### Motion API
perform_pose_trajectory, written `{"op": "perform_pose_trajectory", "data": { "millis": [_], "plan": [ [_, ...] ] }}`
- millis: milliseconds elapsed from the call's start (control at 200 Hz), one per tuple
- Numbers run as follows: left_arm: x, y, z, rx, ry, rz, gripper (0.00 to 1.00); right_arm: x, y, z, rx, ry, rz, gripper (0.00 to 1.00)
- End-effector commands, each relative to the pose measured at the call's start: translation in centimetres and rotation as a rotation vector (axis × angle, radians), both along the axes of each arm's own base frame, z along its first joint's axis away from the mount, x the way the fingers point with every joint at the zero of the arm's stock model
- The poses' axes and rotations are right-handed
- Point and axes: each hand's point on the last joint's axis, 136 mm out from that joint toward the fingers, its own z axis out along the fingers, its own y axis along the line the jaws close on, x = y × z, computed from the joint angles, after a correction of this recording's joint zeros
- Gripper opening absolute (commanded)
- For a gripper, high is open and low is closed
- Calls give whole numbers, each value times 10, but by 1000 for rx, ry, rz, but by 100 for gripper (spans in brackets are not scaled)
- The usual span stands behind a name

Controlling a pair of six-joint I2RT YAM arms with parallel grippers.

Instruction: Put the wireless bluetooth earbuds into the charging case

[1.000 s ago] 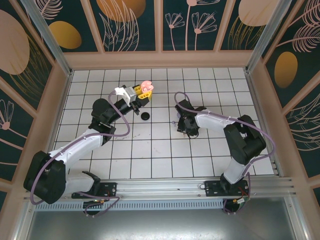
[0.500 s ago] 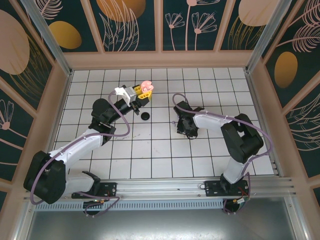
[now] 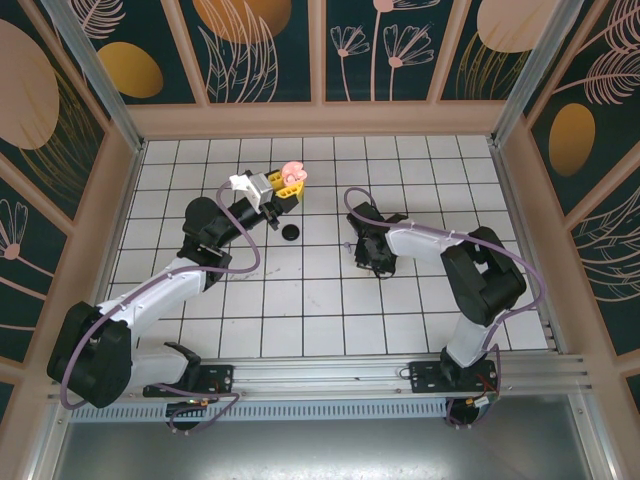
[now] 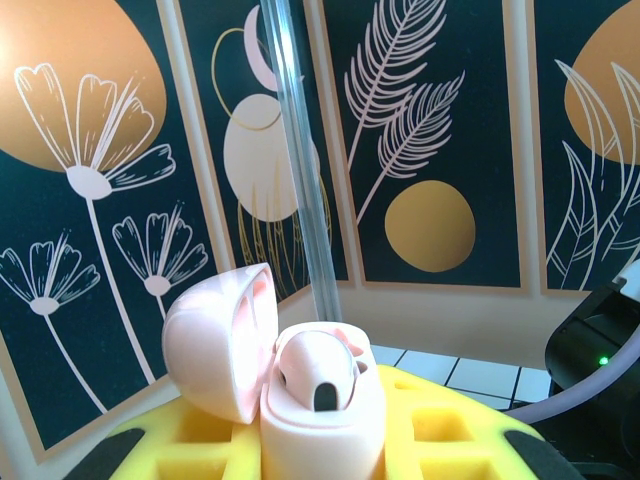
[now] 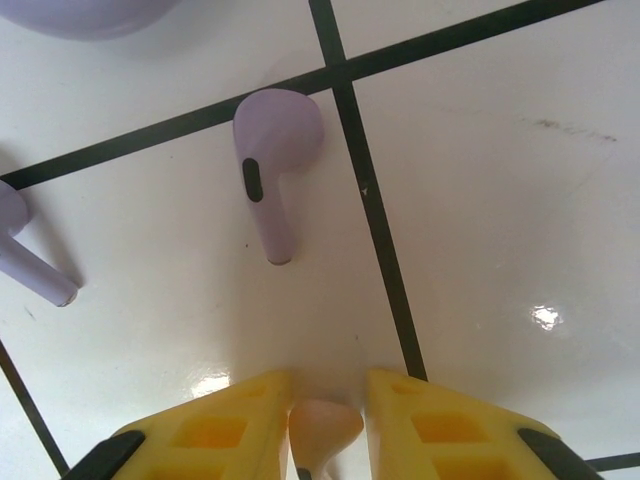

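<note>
The left gripper (image 4: pixel 320 455) is closed on the pinkish charging case (image 4: pixel 300 390), its lid swung open to the left, and holds it up over the far half of the surface (image 3: pixel 330 300) (an earbud head looks seated inside, though I can't be sure). Near the surface's middle, the right gripper (image 5: pixel 328 388) sits low, closing around a pinkish-tan earbud (image 5: pixel 322 428) but not yet gripping it. Just beyond its tips a lavender earbud (image 5: pixel 272 150) lies beside a grid line, with a second lavender stem (image 5: pixel 35 268) off to the left.
</note>
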Motion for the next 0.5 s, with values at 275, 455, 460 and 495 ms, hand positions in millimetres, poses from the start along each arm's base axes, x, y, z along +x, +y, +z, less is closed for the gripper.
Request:
{"op": "perform_pose_trajectory", "data": {
  "millis": [275,455,460,495],
  "plan": [
    [-6,0,8,-17,-29,-11,0,11,16,25,57,-82,14,20],
    [-7,0,13,-8,-42,-8,0,23,23,64,111,-178,13,19],
    [-7,0,13,-7,-43,-10,0,23,23,65,112,-180,14,19],
    [-8,0,13,-2,-46,-11,0,26,25,76,125,-205,15,19]
  ]
}}
